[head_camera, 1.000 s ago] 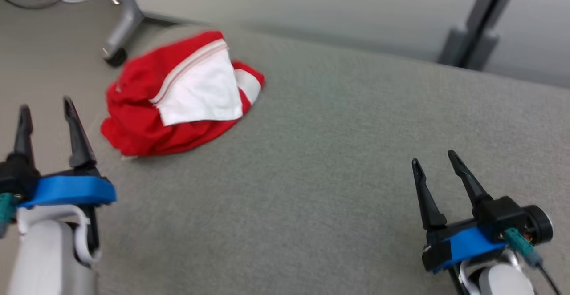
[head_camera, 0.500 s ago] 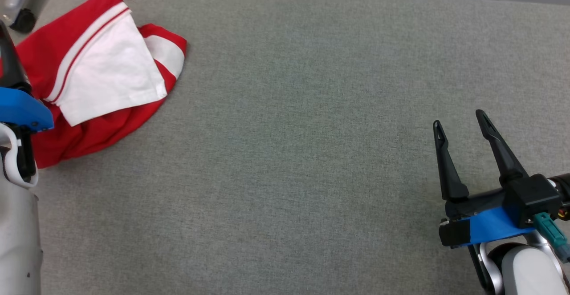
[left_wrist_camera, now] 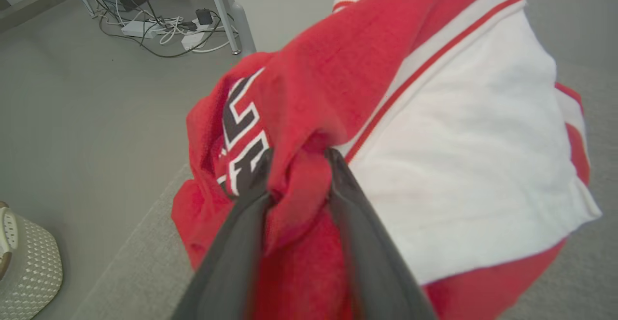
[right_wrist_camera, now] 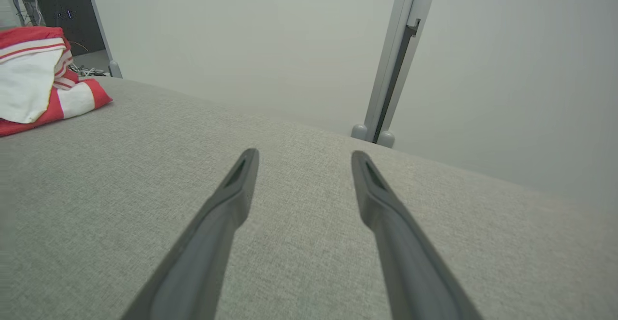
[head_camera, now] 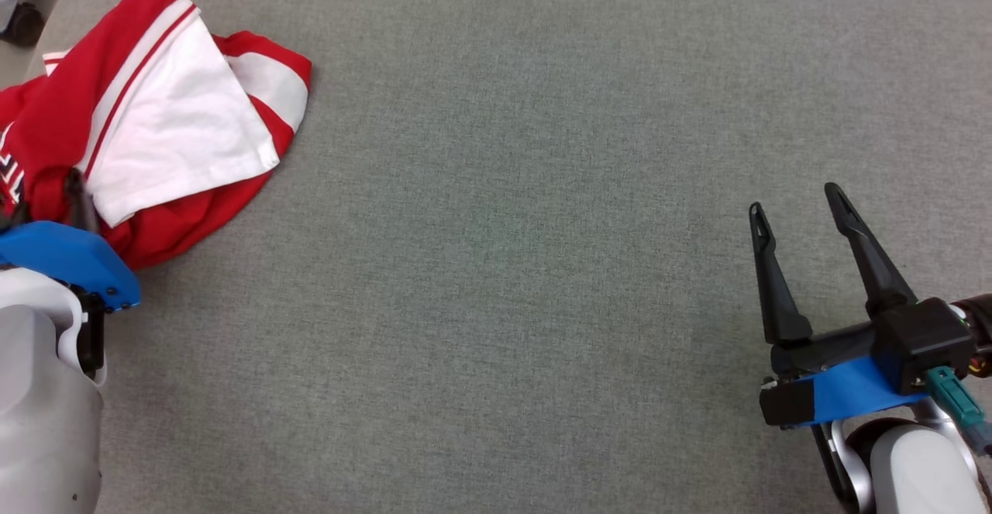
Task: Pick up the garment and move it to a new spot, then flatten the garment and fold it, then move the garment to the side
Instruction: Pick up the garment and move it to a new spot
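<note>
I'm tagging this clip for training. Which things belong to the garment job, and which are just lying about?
Job: garment; left pincer, fingers around a red fold; right pincer, open; grey table.
Lying about: floor cables; grey post; caster wheel; pale dimpled object.

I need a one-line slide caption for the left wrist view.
Left gripper straddles a bunched fold of the red-and-white garment at the table edge.

I read the garment (head_camera: 167, 122) as soft matt cloth, the table (head_camera: 511, 250) as woven grey fabric (slightly coarse), the right gripper (head_camera: 794, 198) as matt plastic
</note>
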Robot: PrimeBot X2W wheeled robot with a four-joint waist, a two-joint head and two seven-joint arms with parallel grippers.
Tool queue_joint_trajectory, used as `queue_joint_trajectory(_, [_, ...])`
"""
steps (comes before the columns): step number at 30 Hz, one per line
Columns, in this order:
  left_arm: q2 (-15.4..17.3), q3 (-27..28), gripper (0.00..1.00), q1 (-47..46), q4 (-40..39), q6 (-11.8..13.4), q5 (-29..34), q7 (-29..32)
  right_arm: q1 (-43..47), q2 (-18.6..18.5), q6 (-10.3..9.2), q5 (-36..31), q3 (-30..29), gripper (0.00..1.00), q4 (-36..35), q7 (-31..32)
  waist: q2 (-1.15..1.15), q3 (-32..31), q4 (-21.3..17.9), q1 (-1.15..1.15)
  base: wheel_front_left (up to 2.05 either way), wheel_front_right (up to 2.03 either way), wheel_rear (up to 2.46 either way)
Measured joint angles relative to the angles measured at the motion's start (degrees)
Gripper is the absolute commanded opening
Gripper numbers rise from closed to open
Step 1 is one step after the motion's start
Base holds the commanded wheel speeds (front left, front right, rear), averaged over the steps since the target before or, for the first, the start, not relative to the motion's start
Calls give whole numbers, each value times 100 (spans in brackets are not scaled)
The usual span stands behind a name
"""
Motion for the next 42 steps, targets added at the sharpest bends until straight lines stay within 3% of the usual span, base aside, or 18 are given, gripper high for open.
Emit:
queue_joint_trajectory(8, [138, -71, 0, -279, 23, -36, 10, -581, 31, 1, 0, 225, 82, 100, 278, -166, 0, -369, -63, -1, 0, 0, 0])
queue_joint_trajectory(16, [153, -194, 0, -575, -1428, -62, 174, -677, 188, 1, 0, 576, 88, 100, 659, -436, 0, -925, -324, -2, 0, 0, 0])
queue_joint_trajectory(24, [-107, -662, 0, -799, -3089, -102, 319, -641, 270, 0, 0, 932, 112, 100, 969, -666, 0, -1210, -916, -2, 0, 0, 0])
queue_joint_trajectory(31, [-348, -1036, 0, -933, -4090, -104, 331, -167, 257, 0, -1, 1176, 221, 100, 1181, -823, 0, -1223, -1670, -1, 0, 0, 0])
queue_joint_trajectory(37, [-730, -1557, 0, -827, -4340, -118, 249, 38, 200, -1, -1, 1293, 250, 100, 1308, -922, 0, -1146, -2203, -1, 0, 0, 0])
queue_joint_trajectory(42, [-1062, -2024, 0, -362, -4200, -119, 151, 5, 128, -1, -1, 1359, 294, 100, 1345, -960, 0, -1062, -2425, -1, 0, 0, 0])
